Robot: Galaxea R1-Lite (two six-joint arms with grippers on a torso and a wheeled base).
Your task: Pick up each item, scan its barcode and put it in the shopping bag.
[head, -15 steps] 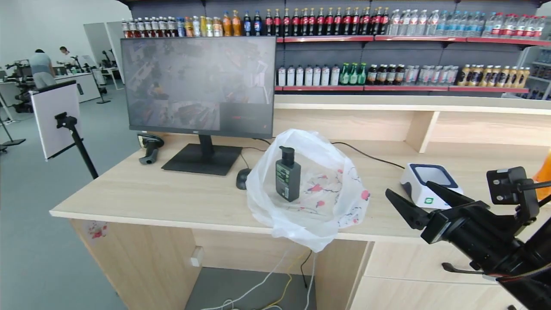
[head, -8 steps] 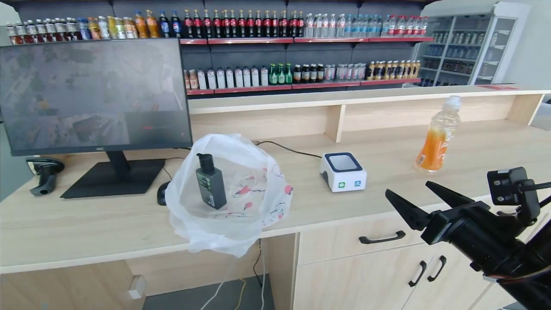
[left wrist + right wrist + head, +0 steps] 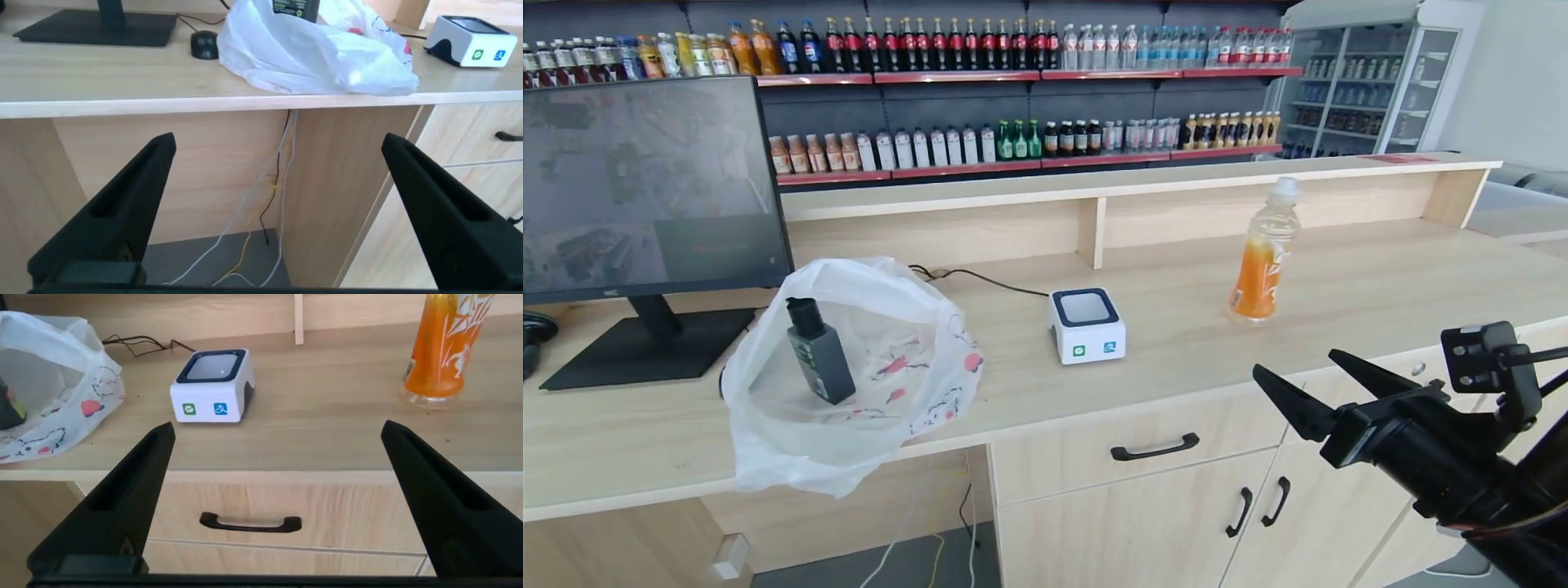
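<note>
An orange drink bottle [image 3: 1262, 253] [image 3: 445, 347] stands upright on the wooden counter [image 3: 1339, 302], to the right of the white barcode scanner [image 3: 1086, 325] [image 3: 211, 388] [image 3: 474, 41]. The white shopping bag [image 3: 849, 367] [image 3: 319, 49] [image 3: 57, 384] lies open at the counter's front edge, left of the scanner. A dark pump bottle [image 3: 818, 353] stands inside it. My right gripper [image 3: 1294, 363] [image 3: 278, 429] is open and empty, in front of the counter between scanner and orange bottle. My left gripper [image 3: 278, 139] is open and empty, above counter height in front of the bag.
A monitor [image 3: 645, 180] stands at the back left, with a mouse [image 3: 204, 45] beside the bag. A drawer with a black handle [image 3: 1154, 447] and cabinet doors sit under the counter. Cables [image 3: 270, 212] hang below the bag. Shelves of bottles line the far wall.
The head camera has turned to the right, so the whole picture shifted left and the orange bottle came nearer the middle. The right gripper holds the same place in the picture, still open.
</note>
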